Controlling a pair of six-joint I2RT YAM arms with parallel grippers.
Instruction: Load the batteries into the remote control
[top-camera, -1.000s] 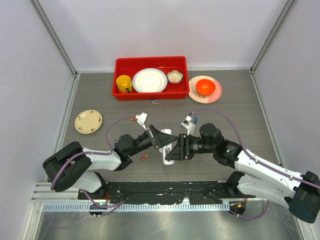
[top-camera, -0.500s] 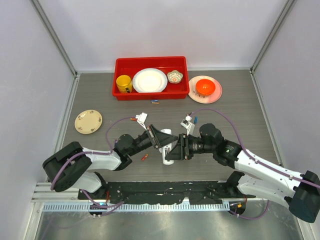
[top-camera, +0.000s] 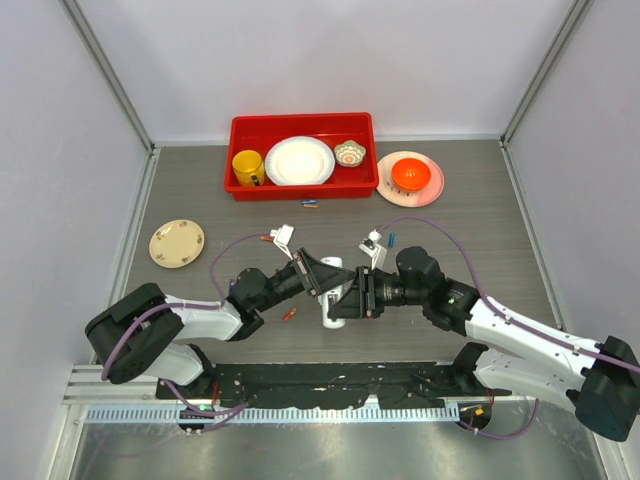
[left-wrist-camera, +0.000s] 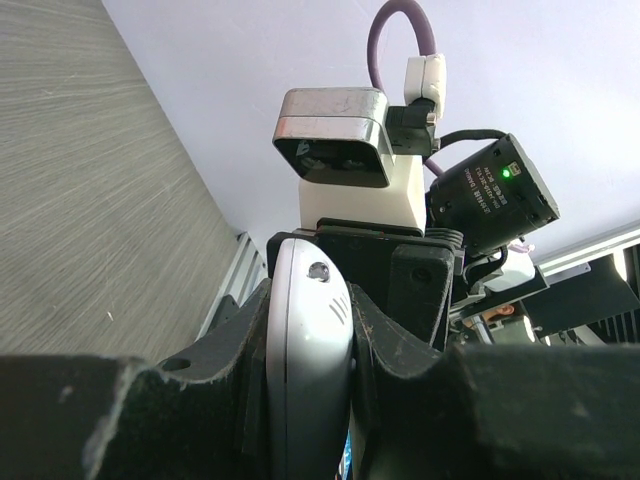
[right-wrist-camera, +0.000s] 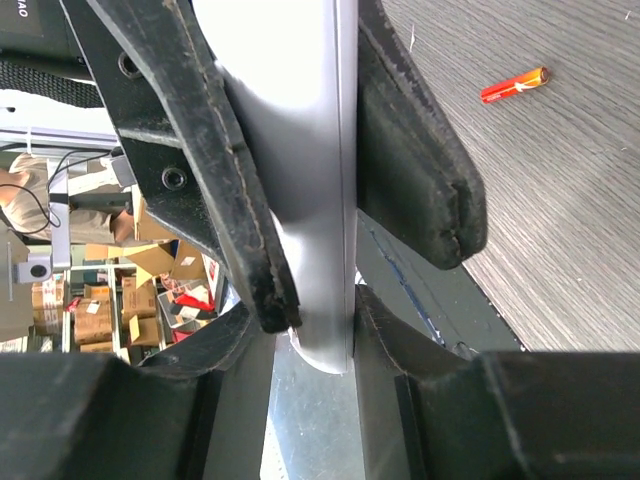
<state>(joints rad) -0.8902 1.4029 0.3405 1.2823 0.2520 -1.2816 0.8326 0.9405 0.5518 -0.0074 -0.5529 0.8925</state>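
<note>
1. As both claws meet at mid-table, the step in hand looks like a two-claw hold or hand-over of the remote (top-camera: 335, 288), before any loading.
2. Left claw (top-camera: 320, 276): clamped tight on the remote. In its wrist view the white body (left-wrist-camera: 308, 320) stands on edge between the jaws, pressed on both sides.
3. Right claw (top-camera: 347, 300): jaws on either side of the same remote (right-wrist-camera: 300, 120), both touching it. I read it as gripping, from the end opposite the left claw.
4. The remote is off the table (top-camera: 450, 200), spanning between the two claw tips. I cannot tell whether the battery slot is open or which way it faces.
5. Batteries: one orange-red battery (top-camera: 289, 314) lies on the table just on the near side of the left claw, apart from it. The right wrist view shows it past the left claw's jaw. More batteries (top-camera: 310, 204) lie well beyond both claws, by the red tray (top-camera: 240, 190).
6. No battery is seen in either claw, so loading is probably not begun.
7. Next move, as a judgement: one claw holds the remote steady, slot up, and the other lets go to fetch the near battery. Risk: the remote tilts when one grip releases.
</note>
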